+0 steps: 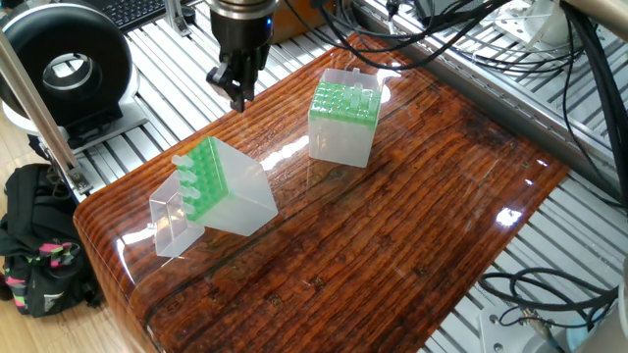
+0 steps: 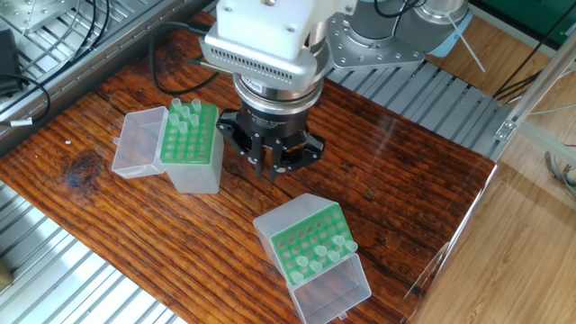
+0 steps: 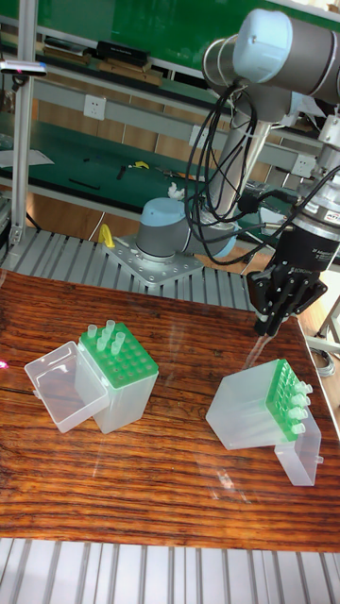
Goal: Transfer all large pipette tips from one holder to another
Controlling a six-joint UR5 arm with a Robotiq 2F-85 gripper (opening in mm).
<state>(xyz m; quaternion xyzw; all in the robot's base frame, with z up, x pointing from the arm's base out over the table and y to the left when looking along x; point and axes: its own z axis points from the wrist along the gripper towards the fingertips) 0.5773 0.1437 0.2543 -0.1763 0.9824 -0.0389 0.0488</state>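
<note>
Two clear holders with green grids stand on the wooden table. The upright holder (image 2: 189, 144) carries a few large pipette tips (image 2: 186, 110) along its far edge. The tilted holder (image 2: 310, 247) leans on its open lid, with a row of large pipette tips (image 2: 317, 261) at its low edge. My gripper (image 2: 270, 167) hangs above the table between the two holders, with its fingers (image 1: 238, 90) drawn together. In the tall view a faint pale streak lies under the gripper (image 3: 265, 327); I cannot tell whether it is a tip or glare.
The open lid (image 2: 135, 144) of the upright holder lies beside it. Slotted aluminium rails (image 1: 147, 59) border the table. A black round device (image 1: 64, 69) stands past the table's far corner, and cables (image 1: 549, 284) hang at another edge.
</note>
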